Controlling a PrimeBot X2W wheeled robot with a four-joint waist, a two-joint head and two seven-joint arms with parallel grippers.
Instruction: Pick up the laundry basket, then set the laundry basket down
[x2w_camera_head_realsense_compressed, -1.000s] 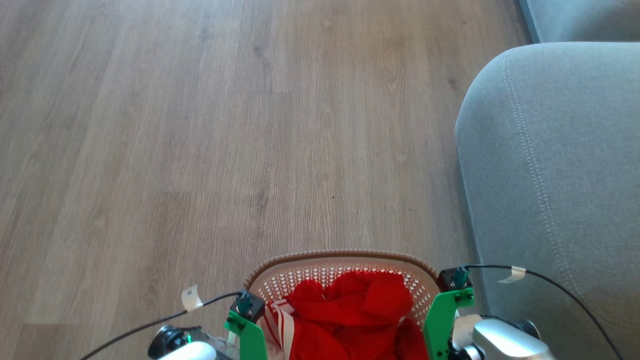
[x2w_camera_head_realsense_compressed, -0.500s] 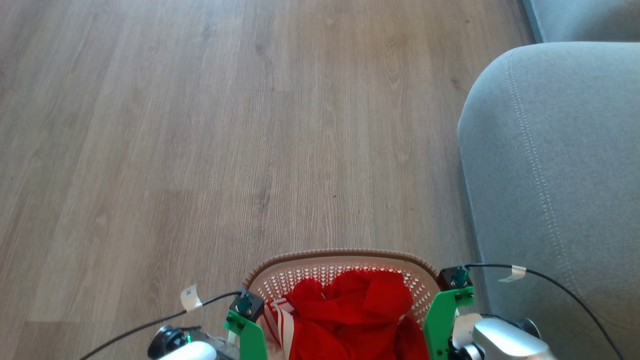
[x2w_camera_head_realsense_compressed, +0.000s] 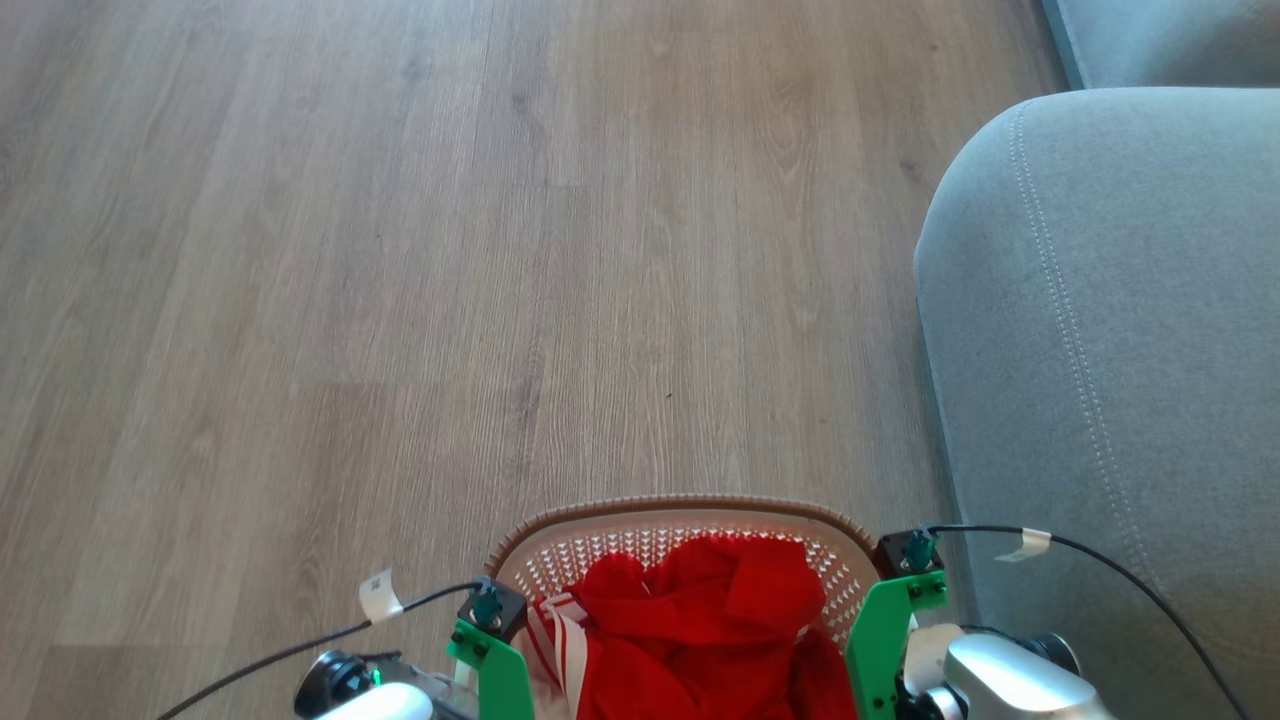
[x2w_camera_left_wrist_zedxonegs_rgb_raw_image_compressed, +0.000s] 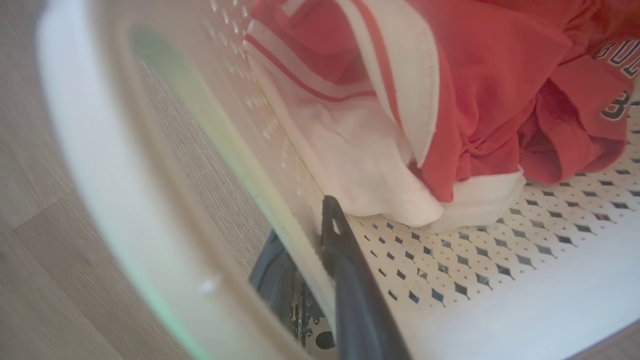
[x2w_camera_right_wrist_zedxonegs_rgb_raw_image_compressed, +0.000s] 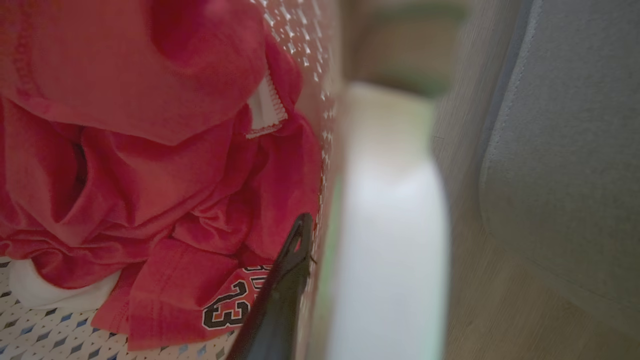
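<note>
Head view puts the laundry basket (x2w_camera_head_realsense_compressed: 680, 512) low and centred between your arms, long axis left to right, sofa (x2w_camera_head_realsense_compressed: 1100, 350) just to its right; the left gripper (x2w_camera_left_wrist_zedxonegs_rgb_raw_image_compressed: 302, 225) is clamped across its wall, but whether the right gripper (x2w_camera_right_wrist_zedxonegs_rgb_raw_image_compressed: 309, 231), one finger inside, is closed you cannot tell.

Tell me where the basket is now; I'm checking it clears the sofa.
In the head view the basket is bottom centre, between the left gripper and right gripper, with the sofa close on its right, apart from it.
</note>
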